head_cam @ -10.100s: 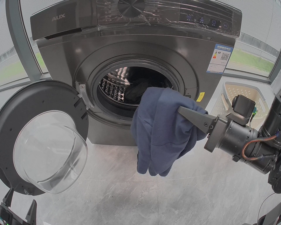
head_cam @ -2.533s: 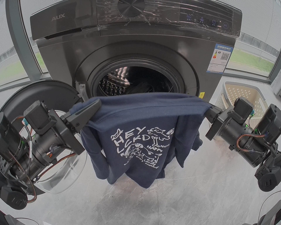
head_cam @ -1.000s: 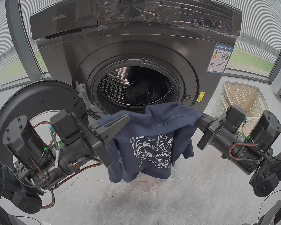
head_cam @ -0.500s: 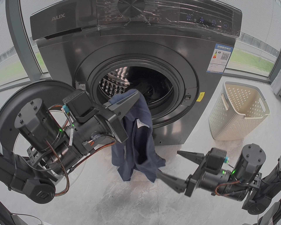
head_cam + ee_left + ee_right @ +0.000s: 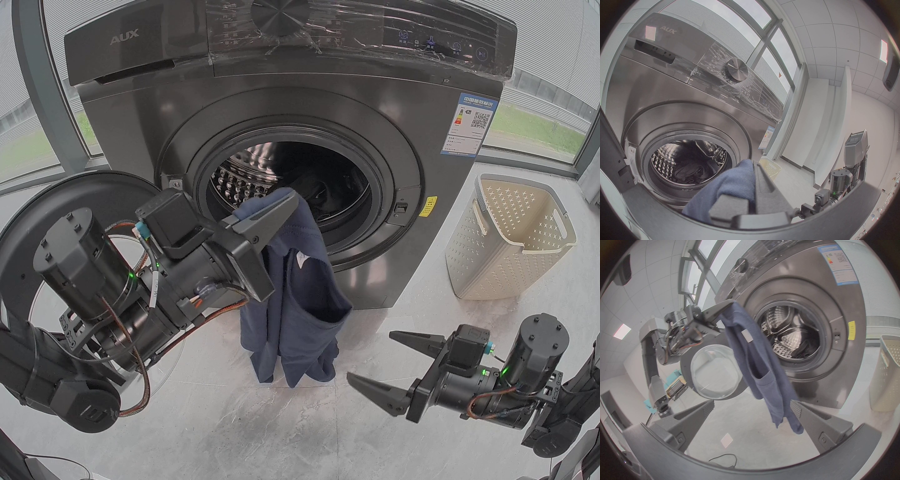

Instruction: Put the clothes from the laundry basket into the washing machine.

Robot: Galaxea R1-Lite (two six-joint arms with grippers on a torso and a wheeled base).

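While your left gripper (image 5: 282,205) pinches the shirt (image 5: 299,294) by its top, it hangs lengthwise down just before the drum (image 5: 247,181), which lies beyond that nearer hand; your right gripper (image 5: 370,356), spread wide, sits low beside the hem

Drum opening (image 5: 340,178) clear on the right; hanging shirt (image 5: 306,300) seemingly blocks its left.

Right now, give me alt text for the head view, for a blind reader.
The left gripper holds a dark blue shirt up before the open washing machine, and it hangs toward the floor. The right gripper sits open, low, right of the shirt. A cream laundry basket stands right of the machine.
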